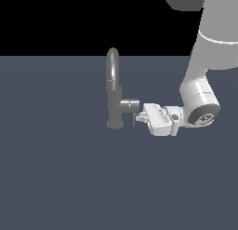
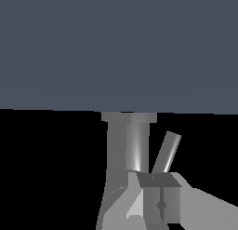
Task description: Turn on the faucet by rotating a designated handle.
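A dark grey faucet (image 1: pixel 114 91) stands upright near the middle of a flat slate-blue bench (image 1: pixel 56 178), its spout arching up and over at the top. From its lower body a short cylindrical stub (image 1: pixel 128 104) sticks out sideways toward the exterior view's right, and a thin handle lever (image 1: pixel 134 118) hangs at the stub's end. In the wrist view the lever (image 2: pixel 167 152) shows as a slim bright bar leaning away from the faucet's column.

The robot's white hand (image 1: pixel 139 116) lies level with the stub, reaching in from the exterior view's right with its fingertips at the lever. It seems held this low and sideways so the fingers can push or hook the lever and swing it round. The fingers are pressed together: they are tiny in the exterior view, but the wrist view shows both fingers, their tips touching, close to the lever's base. No water shows, so how far the handle has turned is not clear.
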`<state>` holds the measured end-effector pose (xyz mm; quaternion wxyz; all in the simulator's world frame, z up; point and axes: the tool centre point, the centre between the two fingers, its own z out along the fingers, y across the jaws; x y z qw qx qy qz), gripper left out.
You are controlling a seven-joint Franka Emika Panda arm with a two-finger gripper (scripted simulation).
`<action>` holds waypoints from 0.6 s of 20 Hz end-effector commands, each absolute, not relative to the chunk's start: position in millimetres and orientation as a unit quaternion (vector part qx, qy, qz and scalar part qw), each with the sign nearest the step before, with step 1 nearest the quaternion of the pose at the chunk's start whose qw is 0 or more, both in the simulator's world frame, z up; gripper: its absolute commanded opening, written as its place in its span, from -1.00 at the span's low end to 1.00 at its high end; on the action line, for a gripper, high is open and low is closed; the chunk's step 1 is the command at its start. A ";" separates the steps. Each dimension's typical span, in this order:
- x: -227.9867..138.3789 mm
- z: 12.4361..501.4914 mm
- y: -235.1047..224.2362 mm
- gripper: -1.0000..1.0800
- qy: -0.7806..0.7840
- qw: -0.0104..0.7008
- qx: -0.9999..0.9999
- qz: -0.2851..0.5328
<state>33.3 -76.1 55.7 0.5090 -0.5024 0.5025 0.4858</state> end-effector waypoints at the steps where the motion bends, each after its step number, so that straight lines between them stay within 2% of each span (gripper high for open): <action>1: 36.3 47.2 -68.4 -1.00 0.502 0.505 -0.500 0.493; 12: 56.8 35.0 -62.5 -1.00 0.503 0.501 -0.497 0.498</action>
